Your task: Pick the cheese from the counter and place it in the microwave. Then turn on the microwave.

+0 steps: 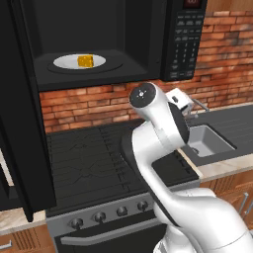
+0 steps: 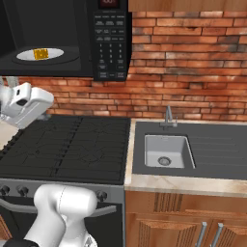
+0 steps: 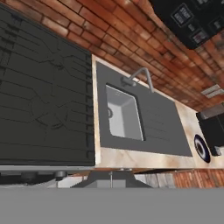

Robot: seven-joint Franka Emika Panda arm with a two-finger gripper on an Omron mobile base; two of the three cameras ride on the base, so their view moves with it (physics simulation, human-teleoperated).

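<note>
Cheese (image 1: 85, 61) sits on plate (image 1: 64, 62) inside open microwave (image 1: 185, 44); gripper (image 1: 184, 105) closed, empty, well below, to the right.

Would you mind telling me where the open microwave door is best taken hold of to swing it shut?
My judgement: take the microwave door by its free front edge, near the lower corner, coming from its outer left side and pushing toward the microwave. It stands swung wide open at the left, hinged at the cavity, so the far edge gives most leverage. The cheese already sits on the plate inside.
</note>
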